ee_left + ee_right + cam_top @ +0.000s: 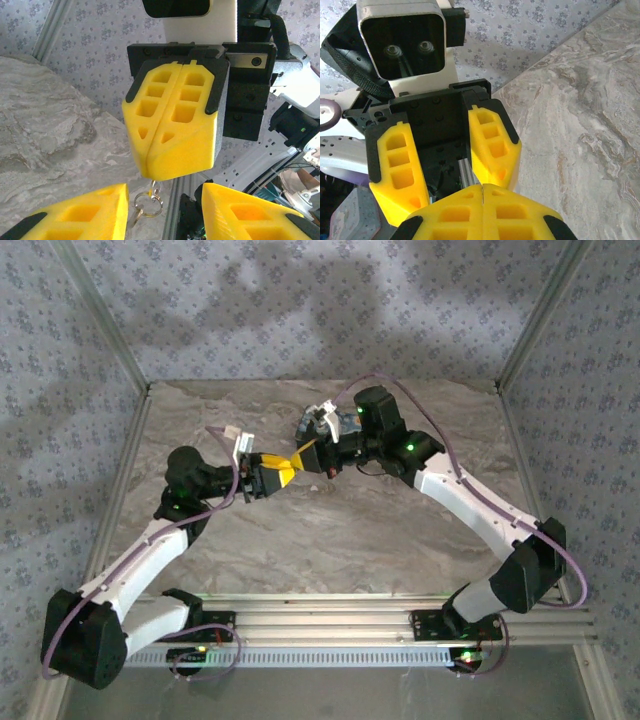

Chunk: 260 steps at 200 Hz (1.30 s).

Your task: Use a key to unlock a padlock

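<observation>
My right gripper [483, 186] is shut on the key, seen there as a thin metal sliver [483, 189] in the seam between its yellow pads. In the left wrist view the right gripper [156, 176] points tip-down at centre. The key's metal end [153, 188] sticks out below it, and a key ring [148, 204] dangles from that end. My left gripper [162, 196] is open, one finger on each side of the ring, touching neither ring nor key. Seen from above, the left gripper [276, 473] and the right gripper [302, 454] meet tip to tip above the table. The padlock is out of view.
The marbled table top [330, 530] lies under both arms. Aluminium frame posts stand at the back corners, and a rail [330, 625] runs along the near edge between the arm bases. Patterned fabric walls enclose the back and sides.
</observation>
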Motion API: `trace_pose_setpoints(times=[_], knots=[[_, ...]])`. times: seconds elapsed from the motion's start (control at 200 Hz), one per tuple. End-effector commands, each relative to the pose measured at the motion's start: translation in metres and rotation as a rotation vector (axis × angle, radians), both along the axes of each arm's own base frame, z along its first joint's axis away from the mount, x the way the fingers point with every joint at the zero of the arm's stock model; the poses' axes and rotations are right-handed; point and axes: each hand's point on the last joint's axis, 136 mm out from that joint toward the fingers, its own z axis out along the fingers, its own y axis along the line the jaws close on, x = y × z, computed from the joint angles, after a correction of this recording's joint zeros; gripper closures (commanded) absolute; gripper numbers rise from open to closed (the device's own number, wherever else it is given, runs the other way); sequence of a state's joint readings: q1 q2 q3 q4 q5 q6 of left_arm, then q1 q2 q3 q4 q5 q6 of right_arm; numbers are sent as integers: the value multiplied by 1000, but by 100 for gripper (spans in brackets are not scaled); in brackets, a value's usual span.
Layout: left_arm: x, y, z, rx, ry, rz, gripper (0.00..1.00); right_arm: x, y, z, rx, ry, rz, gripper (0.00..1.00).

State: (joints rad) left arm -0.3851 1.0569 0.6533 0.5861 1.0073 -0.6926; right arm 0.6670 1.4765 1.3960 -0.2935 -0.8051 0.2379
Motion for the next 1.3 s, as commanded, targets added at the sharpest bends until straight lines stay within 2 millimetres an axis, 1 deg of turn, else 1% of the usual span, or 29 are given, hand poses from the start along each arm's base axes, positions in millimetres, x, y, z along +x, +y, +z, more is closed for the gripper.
trace_pose_setpoints(times=[0.0, 0.125, 0.245, 0.345, 0.47, 0.64, 0.914, 0.929, 0.974, 1.024, 1.064, 1.129, 1.229, 1.294], knots=[[-4, -4, 15, -27, -61, -33, 57, -3, 1, 10, 21, -26, 26, 100], [-2, -7, 11, -27, -50, -37, 60, 0, 0, 11, 26, -40, 7, 100], [0, -9, 10, -33, -46, -37, 69, 2, -1, 11, 34, -45, -5, 100], [2, -9, 10, -34, -44, -36, 79, 2, 0, 12, 41, -46, -10, 100], [4, -10, 8, -32, -33, -31, 100, 2, 0, 11, 43, -46, -17, 100], [8, -8, 4, -34, -18, -2, 100, 5, -2, 12, 51, -63, -46, 100], [10, -7, 4, -36, -21, 15, 100, 7, -3, 13, 81, -71, -76, 100], [10, -7, 4, -37, -20, 16, 99, 7, -3, 13, 82, -72, -78, 100], [10, -6, 4, -37, -20, 19, 90, 7, -2, 13, 86, -72, -80, 100], [10, -6, 5, -38, -21, 22, 82, 7, -2, 12, 86, -71, -79, 100], [10, -6, 5, -39, -21, 23, 80, 6, -1, 13, 88, -73, -80, 100], [8, -6, 6, -41, -25, 17, 81, 4, 0, 13, 91, -74, -75, 100], [8, -6, 6, -40, -25, 13, 92, 4, 1, 14, 95, -78, -73, 100], [8, -6, 6, -41, -22, 16, 91, 3, 2, 15, 95, -78, -72, 100]])
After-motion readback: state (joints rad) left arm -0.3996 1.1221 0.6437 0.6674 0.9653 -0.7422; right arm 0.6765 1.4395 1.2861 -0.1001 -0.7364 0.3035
